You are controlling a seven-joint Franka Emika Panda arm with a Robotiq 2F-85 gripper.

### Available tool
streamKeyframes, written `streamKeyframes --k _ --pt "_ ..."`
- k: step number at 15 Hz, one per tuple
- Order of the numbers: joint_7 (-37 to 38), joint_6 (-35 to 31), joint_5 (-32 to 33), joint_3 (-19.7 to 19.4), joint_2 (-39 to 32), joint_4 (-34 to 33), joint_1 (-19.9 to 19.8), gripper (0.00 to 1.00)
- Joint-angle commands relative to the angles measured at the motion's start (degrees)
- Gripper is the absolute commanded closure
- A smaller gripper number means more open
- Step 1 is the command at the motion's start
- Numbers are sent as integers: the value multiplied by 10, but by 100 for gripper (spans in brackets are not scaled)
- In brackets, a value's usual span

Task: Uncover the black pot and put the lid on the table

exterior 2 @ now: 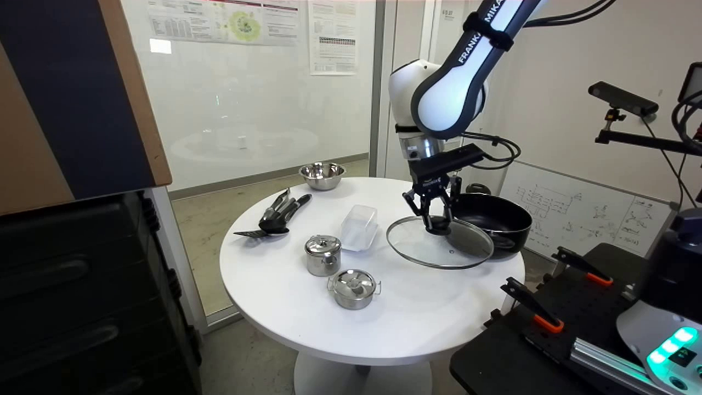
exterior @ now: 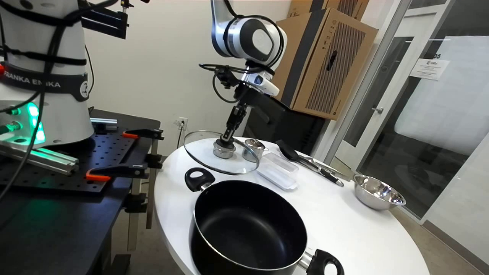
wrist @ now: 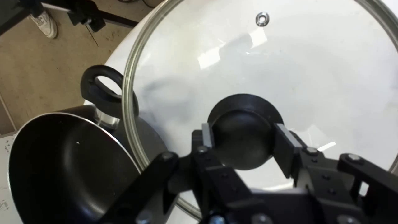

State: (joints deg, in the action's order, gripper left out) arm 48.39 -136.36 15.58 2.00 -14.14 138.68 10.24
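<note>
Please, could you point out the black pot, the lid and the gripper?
Black pot [exterior: 248,236], in an exterior view: inside bottom.
Lid [exterior 2: 428,249], in an exterior view: clear glass.
Gripper [wrist: 244,137], in wrist view: between fingertips.

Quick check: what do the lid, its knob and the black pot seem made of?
Lid: most likely glass, see-through with sharp reflections; its shiny rim looks like metal. Knob: dull black, probably plastic, no metal gleam. Black pot: probably coated metal, being smooth satin black inside and silvery along the edge.

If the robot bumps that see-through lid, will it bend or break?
The lid probably won't bend: it looks like stiff glass with a shiny rim. That glass might crack if knocked. It could tilt, too, since the pincer holds only its middle knob.
</note>
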Motion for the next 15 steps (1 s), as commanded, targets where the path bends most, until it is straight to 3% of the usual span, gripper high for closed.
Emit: streamKeyframes --k 1,15 --pt "4 2 8 -8 -16 -30 7 76" --pt "8 -4 10 -34 -85 -80 19 76"
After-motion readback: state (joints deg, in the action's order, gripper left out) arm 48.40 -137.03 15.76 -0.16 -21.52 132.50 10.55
